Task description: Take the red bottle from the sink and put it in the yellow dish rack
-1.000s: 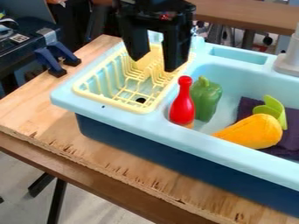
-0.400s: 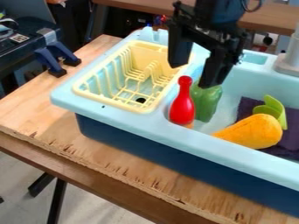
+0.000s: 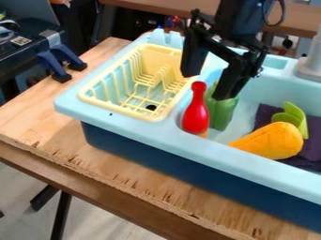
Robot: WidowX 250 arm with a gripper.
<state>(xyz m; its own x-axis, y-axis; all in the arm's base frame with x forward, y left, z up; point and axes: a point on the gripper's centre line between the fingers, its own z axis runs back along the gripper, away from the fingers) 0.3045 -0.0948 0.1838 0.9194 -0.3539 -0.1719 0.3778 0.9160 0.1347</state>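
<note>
The black two-finger hand [image 3: 205, 86] hangs over the near left part of the light-blue toy sink [image 3: 219, 153], its two fingers wide apart and nothing clamped between them. Just below it stands the red plastic bottle, shaped like a bowling pin [image 3: 195, 115], upright in the basin's corner beside the pale-yellow plastic dish rack [image 3: 126, 111]. Just beside the bottle, a little behind it, is the green toy bell pepper [image 3: 221, 111], also upright; one fingertip covers part of its top, though whether the two touch cannot be told. As far as the work has come, the hand is close to these two things and its fingers are parted, but no grip has been made, and both things rest in the basin. Judged from that, the work is at an early stage: any grasping, lifting or setting down is left to do. Farther along the basin, the orange, pear-shaped toy [image 3: 270, 141] lies on its side near the front rim, with a curved light-green piece [image 3: 294, 117] next to its thick end and a dark purple cloth [image 3: 313, 152] beneath and around them. The whole sink sits on the wooden worktop [image 3: 125, 176].
</note>
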